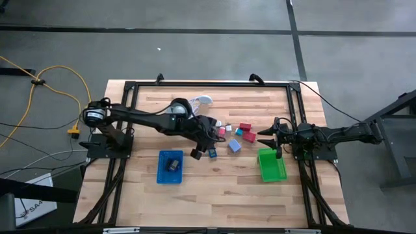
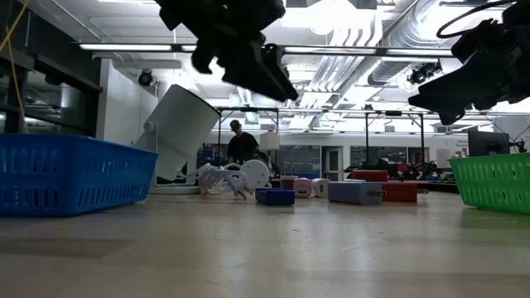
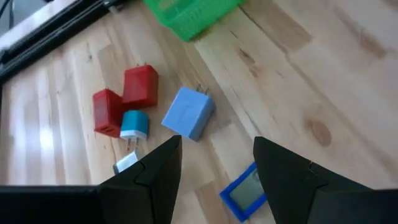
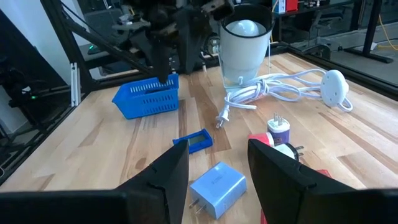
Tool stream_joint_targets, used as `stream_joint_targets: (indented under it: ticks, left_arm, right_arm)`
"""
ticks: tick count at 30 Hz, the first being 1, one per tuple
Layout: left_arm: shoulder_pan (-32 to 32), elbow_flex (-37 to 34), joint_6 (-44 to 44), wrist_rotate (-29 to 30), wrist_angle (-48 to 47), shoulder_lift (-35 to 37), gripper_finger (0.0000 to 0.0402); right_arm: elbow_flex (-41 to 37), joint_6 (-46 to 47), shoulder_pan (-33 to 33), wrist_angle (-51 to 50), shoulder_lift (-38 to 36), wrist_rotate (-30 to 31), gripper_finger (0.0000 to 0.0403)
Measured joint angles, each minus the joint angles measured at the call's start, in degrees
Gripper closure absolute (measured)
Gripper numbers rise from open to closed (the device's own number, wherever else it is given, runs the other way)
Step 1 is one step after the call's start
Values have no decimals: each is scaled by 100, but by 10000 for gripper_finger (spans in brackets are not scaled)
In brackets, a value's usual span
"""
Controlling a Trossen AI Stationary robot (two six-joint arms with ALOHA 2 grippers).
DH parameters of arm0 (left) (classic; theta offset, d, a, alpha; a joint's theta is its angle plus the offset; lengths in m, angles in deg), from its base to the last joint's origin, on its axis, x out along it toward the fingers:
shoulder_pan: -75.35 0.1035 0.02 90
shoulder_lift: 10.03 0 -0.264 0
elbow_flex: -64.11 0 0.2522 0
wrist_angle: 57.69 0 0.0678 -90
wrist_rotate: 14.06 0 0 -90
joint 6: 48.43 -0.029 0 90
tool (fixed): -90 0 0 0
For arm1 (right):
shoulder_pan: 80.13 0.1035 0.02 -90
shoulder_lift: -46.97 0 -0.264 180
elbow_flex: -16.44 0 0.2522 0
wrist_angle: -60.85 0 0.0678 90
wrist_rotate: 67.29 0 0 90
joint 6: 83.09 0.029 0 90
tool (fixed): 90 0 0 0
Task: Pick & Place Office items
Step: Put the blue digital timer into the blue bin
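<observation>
A flat dark blue clip-like piece (image 3: 244, 193) is lying on the tabletop just below and slightly ahead of my left fingers (image 3: 217, 163), which are hanging parted above it with nothing between them. The piece is showing right at the gap between the two tips, nearer one of them, its long axis running slantwise to the line across my fingers, so I judge a small turn of the wrist may be needed before dropping onto it.

Farther ahead of those fingers, a pale-blue block (image 3: 188, 112) is sitting close by, and beyond it two red blocks (image 3: 124, 99) are standing side by side with a teal-and-white plug piece (image 3: 134, 124) touching them. The green tray (image 3: 189, 14) is lying beyond that cluster; the blue tray (image 1: 170, 166) is resting back behind my left fingers, towards my left arm's base.

My right fingers (image 4: 217, 163) are waiting just outside the edge of the green tray, partly open and holding nothing, looking back across the pale-blue block towards the clip-like piece. My left arm is clearly the nearer one to that piece.
</observation>
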Motion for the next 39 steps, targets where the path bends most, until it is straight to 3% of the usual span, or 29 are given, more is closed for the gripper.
stream_joint_targets:
  ticks: [6,11,17,22,33,39]
  left_arm:
    - [-31,2,-565,-131,-49,-123,212]
    - [-120,2,-542,-327,-123,-123,212]
    - [-62,26,279,-855,-503,-103,212]
    - [244,140,365,-1033,-996,-108,212]
    - [382,968,-702,-1063,-2090,-510,212]
    - [410,2140,-869,-1416,-3157,-1296,212]
  right_arm:
    - [0,0,-1,-3,0,1,250]
    - [-1,1,-1,-1,0,0,250]
    - [-1,1,-1,-1,0,-2,250]
    - [0,0,-1,0,0,-2,250]
    - [-1,1,-1,6,9,-4,250]
    - [-1,0,1,-9,81,-12,250]
